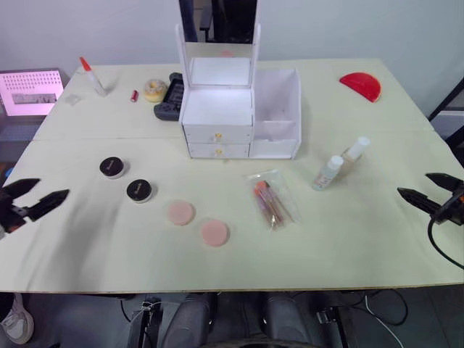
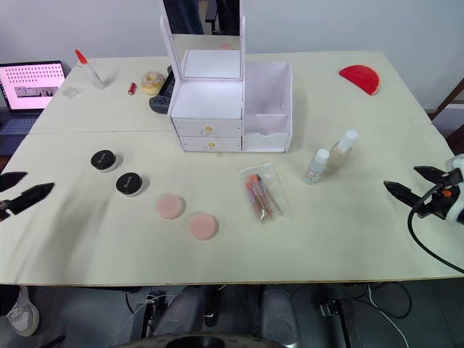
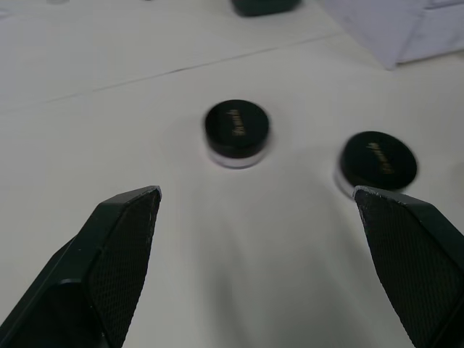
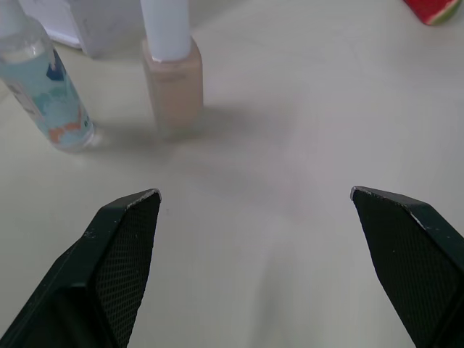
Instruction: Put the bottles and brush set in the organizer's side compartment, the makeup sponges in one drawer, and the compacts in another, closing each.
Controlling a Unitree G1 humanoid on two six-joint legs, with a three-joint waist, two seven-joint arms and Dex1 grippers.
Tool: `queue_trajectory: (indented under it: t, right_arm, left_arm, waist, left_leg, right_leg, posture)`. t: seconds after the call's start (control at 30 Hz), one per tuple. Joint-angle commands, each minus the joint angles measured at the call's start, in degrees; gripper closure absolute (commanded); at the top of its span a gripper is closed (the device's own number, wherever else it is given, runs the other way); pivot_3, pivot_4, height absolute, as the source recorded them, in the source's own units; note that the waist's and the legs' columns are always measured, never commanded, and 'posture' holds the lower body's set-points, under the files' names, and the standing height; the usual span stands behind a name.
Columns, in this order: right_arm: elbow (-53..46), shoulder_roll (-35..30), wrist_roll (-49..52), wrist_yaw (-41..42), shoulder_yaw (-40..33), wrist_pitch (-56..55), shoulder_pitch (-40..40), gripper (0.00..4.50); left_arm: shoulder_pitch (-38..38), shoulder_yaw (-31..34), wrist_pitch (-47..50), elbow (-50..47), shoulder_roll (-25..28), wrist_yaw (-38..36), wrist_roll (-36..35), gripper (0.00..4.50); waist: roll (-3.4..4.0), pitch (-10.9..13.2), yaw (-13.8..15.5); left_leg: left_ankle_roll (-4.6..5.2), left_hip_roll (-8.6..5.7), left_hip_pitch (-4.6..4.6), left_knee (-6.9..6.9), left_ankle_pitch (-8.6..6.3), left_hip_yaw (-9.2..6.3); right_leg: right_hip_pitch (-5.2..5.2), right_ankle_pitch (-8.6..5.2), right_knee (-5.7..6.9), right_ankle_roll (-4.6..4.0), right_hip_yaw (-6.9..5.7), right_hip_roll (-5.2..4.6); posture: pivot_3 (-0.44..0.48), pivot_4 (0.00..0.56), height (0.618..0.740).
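organizer (image 1: 217, 109) stands at table (image 1: 362, 239) centre-back, mirror upright, both gold-knobbed drawers (image 1: 217, 143) shut, side compartment (image 1: 276, 109) on its right part, open-topped. left gripper (image 1: 27, 197) at the table's left edge, jaws wide open, holding nothing; right gripper (image 1: 425, 188) at the right edge, also spread open and empty. two compacts, black lids: one (image 1: 112, 167) nearer the left gripper, the other (image 1: 140, 191) just beyond it toward table centre, apart from each other; left wrist view shows both ahead of the open fingers (image 3: 116, 254), not touched. two pink sponges (image 1: 180, 212) (image 1: 214, 233) lie flat further in toward the centre and the front edge, near each other, well apart from the left gripper. brush set (image 1: 271, 199) in a clear bag lies in front of the organizer, about midway between the grippers. two bottles stand upright beside each other right of the bag: clear one with white cap (image 1: 327, 173) and tan one with white cap (image 1: 354, 153); right wrist view shows both ahead of the right gripper, well clear of its fingers (image 4: 119, 254). behind, at the back left: black gadget (image 1: 168, 98) touching the organizer's left side, yellowish roll (image 1: 154, 89), small red thing (image 1: 134, 95), white tube with red tip (image 1: 93, 77). red half-round thing (image 1: 361, 85) at back right. laptop (image 1: 29, 93) with pink screen off the table's left corner.
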Motion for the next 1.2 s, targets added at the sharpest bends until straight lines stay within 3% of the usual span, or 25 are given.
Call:
queue_trajectory:
  t: [0.03,0.27,0.5,0.83,1.2]
  right_arm:
    - [-7.7,1.3,0.9,-5.3,-3.1,5.3,2.8,0.05]
    - [-24.7,8.1,5.2,-18.0,-1.7,18.6,1.8,0.05]
    - [-27.1,10.8,2.5,-30.0,6.5,27.2,-9.3,0.05]
    - [-20.5,12.2,0.6,-34.7,10.1,28.1,-19.3,0.05]
    - [-16.5,16.2,-1.9,-35.9,14.2,25.8,-24.2,0.05]
  left_arm:
    - [-2.5,-5.1,3.7,-10.3,-0.4,-0.3,-3.7,0.00]
    - [-12.6,-18.3,10.6,-22.3,-1.2,-0.8,-8.3,0.00]
    - [-27.1,-28.5,17.1,-25.3,-5.5,1.8,-11.0,0.00]
    - [-33.9,-30.0,21.0,-27.1,-7.0,0.7,-15.9,0.00]
    - [-34.2,-29.6,20.0,-27.7,-9.4,2.4,-16.8,0.00]
  waist:
    - [-0.02,0.0,0.3]
    - [-0.02,0.0,1.0]
    - [-0.03,0.0,1.1]
    - [-0.05,0.0,0.8]
    - [-0.05,0.0,0.6]
  left_leg:
    - [0.00,0.00,0.00,0.00,0.00,-0.01]
    - [-0.14,0.04,0.00,0.03,0.09,-0.04]
    - [-0.26,0.19,0.04,0.18,0.22,-0.05]
    - [-0.25,0.24,-0.02,0.10,0.23,-0.06]
    - [-0.27,0.27,-0.02,0.14,0.25,-0.07]
  right_leg:
    - [0.01,0.00,0.00,0.00,0.00,0.00]
    - [0.01,0.14,0.00,-0.06,0.01,0.11]
    - [0.09,0.32,-0.01,-0.26,0.07,0.47]
    - [0.01,0.41,-0.04,-0.08,0.07,0.58]
    - [0.04,0.42,-0.04,-0.09,0.09,0.64]
  posture:
    - [0.000,0.150,0.737]
    - [0.000,0.150,0.737]
    - [0.000,0.150,0.737]
    - [0.000,0.150,0.737]
    - [0.000,0.150,0.737]
